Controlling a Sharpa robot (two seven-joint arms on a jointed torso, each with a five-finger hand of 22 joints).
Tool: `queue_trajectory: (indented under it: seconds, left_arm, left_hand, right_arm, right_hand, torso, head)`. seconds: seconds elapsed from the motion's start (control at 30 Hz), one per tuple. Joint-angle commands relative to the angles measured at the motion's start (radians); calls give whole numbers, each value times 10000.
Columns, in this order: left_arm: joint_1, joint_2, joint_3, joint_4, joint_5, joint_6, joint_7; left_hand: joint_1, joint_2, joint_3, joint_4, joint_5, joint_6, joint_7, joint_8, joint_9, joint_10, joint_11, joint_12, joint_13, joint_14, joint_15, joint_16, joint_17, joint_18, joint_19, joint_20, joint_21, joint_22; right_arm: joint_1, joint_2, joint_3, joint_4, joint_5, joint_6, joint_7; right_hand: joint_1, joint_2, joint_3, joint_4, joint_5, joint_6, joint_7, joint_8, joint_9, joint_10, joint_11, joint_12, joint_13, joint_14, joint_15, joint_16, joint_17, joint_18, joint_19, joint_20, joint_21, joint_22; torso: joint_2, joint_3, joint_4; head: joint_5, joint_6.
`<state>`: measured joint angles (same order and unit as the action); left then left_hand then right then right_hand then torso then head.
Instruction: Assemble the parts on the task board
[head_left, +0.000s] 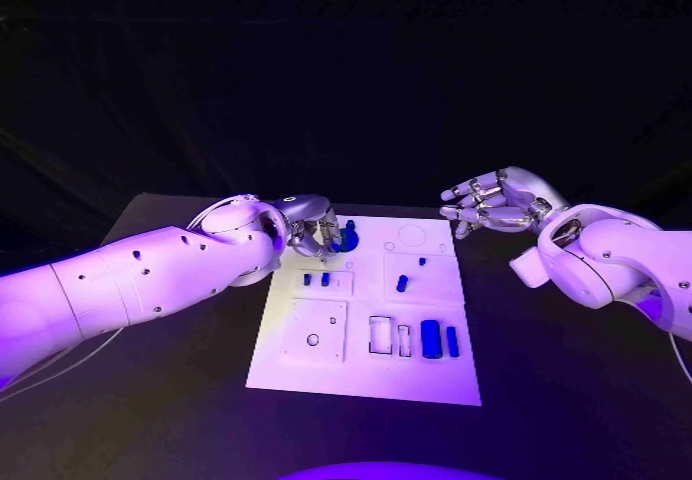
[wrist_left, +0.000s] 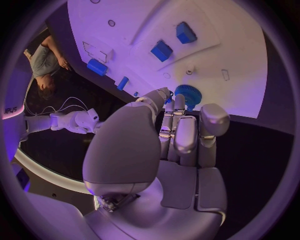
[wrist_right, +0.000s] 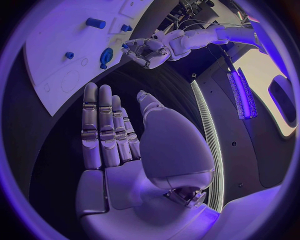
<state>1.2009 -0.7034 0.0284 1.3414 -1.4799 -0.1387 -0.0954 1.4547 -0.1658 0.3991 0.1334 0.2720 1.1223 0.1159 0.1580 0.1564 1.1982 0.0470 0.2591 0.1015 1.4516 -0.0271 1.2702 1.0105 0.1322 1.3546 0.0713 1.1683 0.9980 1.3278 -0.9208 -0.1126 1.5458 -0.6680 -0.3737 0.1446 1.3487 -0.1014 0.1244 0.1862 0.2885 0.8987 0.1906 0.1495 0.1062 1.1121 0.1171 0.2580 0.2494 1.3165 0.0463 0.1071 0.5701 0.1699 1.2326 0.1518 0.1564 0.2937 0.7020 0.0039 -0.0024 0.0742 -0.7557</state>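
The task board (head_left: 368, 345) is lying flat in the middle of the black tabletop (head_left: 173, 400), a white plate with several recessed outlines. A round blue toothed part (wrist_left: 186, 95) is sitting near the board's far-left corner, and the left hand (head_left: 312, 235) is holding a small blue piece beside it; in the left wrist view its fingertips (wrist_left: 164, 95) are pinching that piece. Other small blue parts are lying scattered on the board: 2 short pieces (head_left: 326, 279) left of centre, a slim one and a smaller one near the middle, and 2 longer upright-lying blocks (head_left: 431, 335) toward the near-right corner, just beside 2 empty rectangular slots. The right hand (head_left: 490, 208) is hovering off the board's far-right corner, above the tabletop, holding nothing; in the right wrist view its fingers (wrist_right: 100, 125) are stretched out straight and side by side with the thumb apart.
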Motion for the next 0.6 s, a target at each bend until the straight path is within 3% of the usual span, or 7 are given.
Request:
queue_trajectory:
  seconds: [0.03,0.3,0.6]
  left_arm:
    - [18,-88,13,-2,160,151,-201]
    - [18,-207,14,-114,271,387,-239]
    - [-6,-199,-17,-307,303,578,-257]
  left_hand:
    - [-85,22,-27,-13,-55,74,7,-50,-8,76,18,-52,16,72,-9,66,16,-168,55,-33,47,21]
    - [-136,-2,-52,5,-61,87,15,-72,-17,102,25,-97,19,76,-7,67,-3,-172,63,-33,62,38]
    - [-133,-5,-52,0,-59,86,13,-78,-19,104,22,-106,19,74,-8,61,-17,-174,65,-32,66,44]
  right_arm:
    - [-3,-1,3,-9,-44,82,72]
    - [-3,9,3,-16,-44,88,75]
    - [-4,19,3,-21,-44,89,79]
  right_hand:
    - [-18,119,-33,-1,60,21,30,21,-12,-79,13,65,-15,51,51,-42,11,137,32,29,-43,-9]
    - [-18,119,-33,-1,60,21,30,21,-12,-79,13,65,-15,51,51,-42,11,137,32,29,-43,-9]
    - [-18,119,-33,-1,60,21,30,21,-12,-79,13,65,-15,51,51,-42,11,137,32,29,-43,-9]
  torso:
    - [5,1,0]
    - [12,-2,-5]
    - [16,-3,-17]
  head:
    - [9,-1]
    - [-8,-66]
    - [45,-53]
